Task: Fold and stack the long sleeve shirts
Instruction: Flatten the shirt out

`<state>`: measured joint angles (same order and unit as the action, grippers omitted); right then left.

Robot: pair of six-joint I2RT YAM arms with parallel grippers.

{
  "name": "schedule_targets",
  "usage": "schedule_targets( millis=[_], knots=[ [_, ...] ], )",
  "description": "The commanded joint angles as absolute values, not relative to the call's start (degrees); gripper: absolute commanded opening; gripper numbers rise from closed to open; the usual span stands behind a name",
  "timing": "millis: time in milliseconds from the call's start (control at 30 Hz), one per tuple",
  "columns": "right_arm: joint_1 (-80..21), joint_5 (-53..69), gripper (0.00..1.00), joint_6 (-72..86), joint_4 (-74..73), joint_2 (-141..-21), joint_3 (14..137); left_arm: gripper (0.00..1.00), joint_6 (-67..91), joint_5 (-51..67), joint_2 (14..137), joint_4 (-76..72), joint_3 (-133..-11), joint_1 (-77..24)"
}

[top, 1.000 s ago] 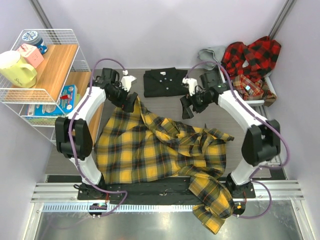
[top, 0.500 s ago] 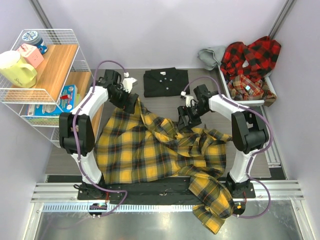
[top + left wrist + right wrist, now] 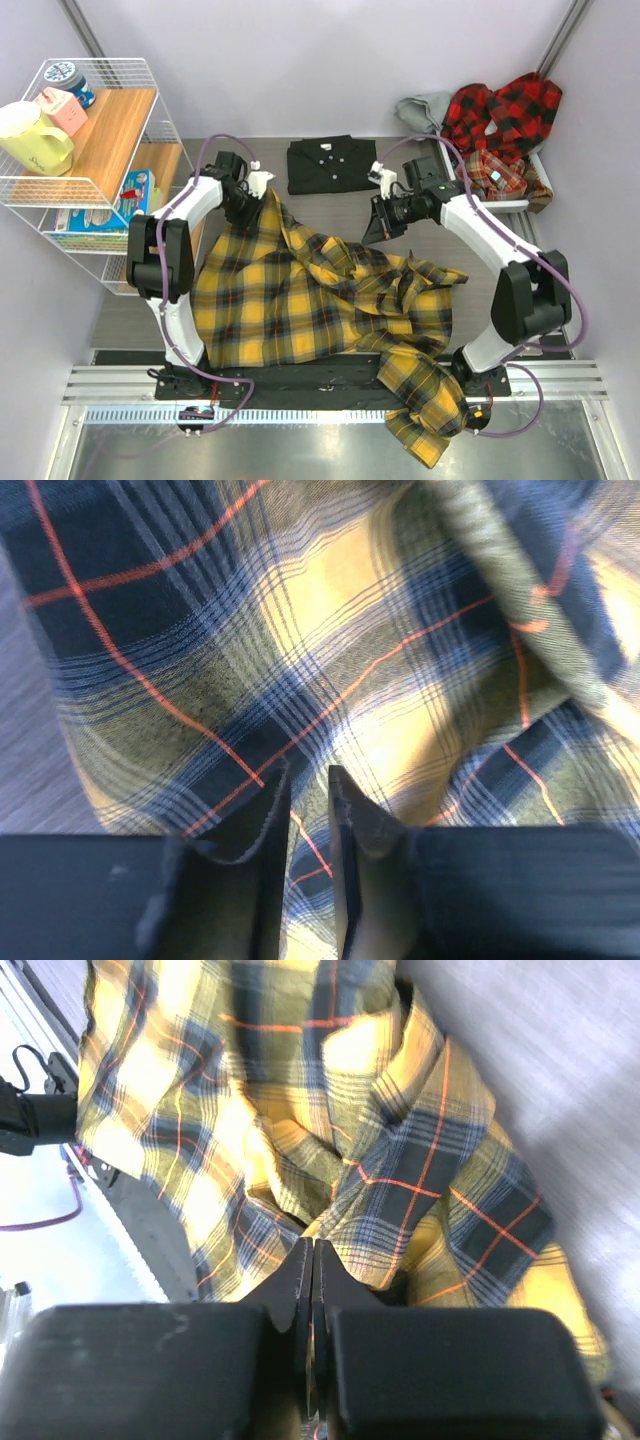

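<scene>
A yellow-and-black plaid shirt [image 3: 300, 300] lies spread and rumpled across the middle of the table [image 3: 330, 215], with one part spilling over the near edge between the arm bases. Its far left corner lies under the left gripper [image 3: 254, 198]. Beyond it, at the back of the table, a black shirt [image 3: 330, 163] lies folded flat and well apart from the plaid one. Red-and-black plaid shirts [image 3: 500, 115] are heaped in a bin [image 3: 500, 204] at the far right, beside a grey garment [image 3: 425, 108].

In the left wrist view, the left gripper [image 3: 308, 790] has its jaws drawn in to a narrow slit. The plaid cloth [image 3: 350, 630] lies beneath the two fingers [image 3: 355, 820], and the corner is not yet pinched. A strip of bare table [image 3: 25, 730] shows at the left.

The right gripper [image 3: 380, 226] hangs over the shirt's far right side, near the bunched folds there. Seen from its own wrist, the right gripper [image 3: 312, 1260] has its jaws clenched flat against each other with no gap. Folds of the shirt [image 3: 400, 1160] converge just past the tips (whether any cloth is caught there cannot be told).

A wire shelf [image 3: 100, 130] at the far left holds a yellow pitcher [image 3: 35, 138].
</scene>
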<state>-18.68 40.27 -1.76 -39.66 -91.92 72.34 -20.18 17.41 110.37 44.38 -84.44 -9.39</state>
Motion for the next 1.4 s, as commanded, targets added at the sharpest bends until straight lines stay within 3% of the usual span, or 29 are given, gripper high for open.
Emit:
schedule_targets(
  millis=[0,67,100,133,267,367,433,500,533,567,667,700,767,867,1133,1367],
  knots=[
    [-18.9,37.2,0.03,-2.3,-37.7,-89.0,73.2,0.19,-20.8,16.3,111.1,43.7,-83.8,-9.0],
    [-18.9,35.8,0.28,-1.2,-37.7,-90.2,73.4,0.20,-20.7,16.7,110.7,43.9,-83.8,-9.0],
    [-19.1,35.6,0.58,-0.5,-37.4,-91.7,73.5,0.24,-20.7,16.8,110.6,43.9,-83.7,-9.0],
    [-19.3,35.1,0.66,-0.2,-37.1,-92.7,73.6,0.27,-20.5,16.9,110.5,43.9,-83.7,-9.0],
    [-21.4,30.6,0.79,2.0,-34.6,-96.4,74.0,0.35,-20.3,16.7,109.7,43.9,-83.3,-9.0],
    [-22.1,29.9,0.79,2.7,-33.3,-100.3,75.1,0.36,-20.3,16.6,109.9,43.9,-83.0,-9.1],
    [-22.3,29.9,0.79,3.1,-32.6,-103.1,75.8,0.37,-20.3,16.3,110.2,43.9,-82.8,-9.0],
    [-22.4,30.6,0.72,3.5,-32.2,-104.2,76.3,0.36,-20.4,16.1,110.2,43.6,-82.4,-9.0],
    [-22.4,30.8,0.65,3.8,-31.9,-104.7,76.5,0.35,-20.3,15.9,110.4,43.4,-82.3,-9.0],
    [-22.4,30.8,0.47,4.0,-31.7,-104.6,76.5,0.34,-20.2,15.3,110.4,43.2,-81.7,-9.0],
    [-22.3,31.1,0.20,4.2,-31.6,-101.7,75.9,0.20,-20.2,13.8,110.7,42.5,-80.8,-9.0],
    [-22.4,31.2,0.16,4.0,-31.6,-100.5,75.7,0.10,-20.2,13.3,110.7,42.1,-80.4,-9.0],
    [-22.4,30.8,0.08,3.8,-31.6,-96.3,75.1,0.02,-20.3,12.8,111.0,41.7,-80.1,-8.7],
    [-22.4,28.8,0.01,1.7,-34.4,-91.7,76.2,0.00,-20.3,11.8,111.4,41.7,-79.6,-8.4],
    [-22.4,20.7,0.01,-3.3,-37.9,-83.8,79.8,0.00,-21.0,10.0,113.6,43.4,-79.5,-7.2],
    [-22.4,5.5,0.01,-6.9,-28.9,-77.5,78.0,0.00,-21.5,9.2,113.6,44.2,-77.6,-6.7]
  ],
)
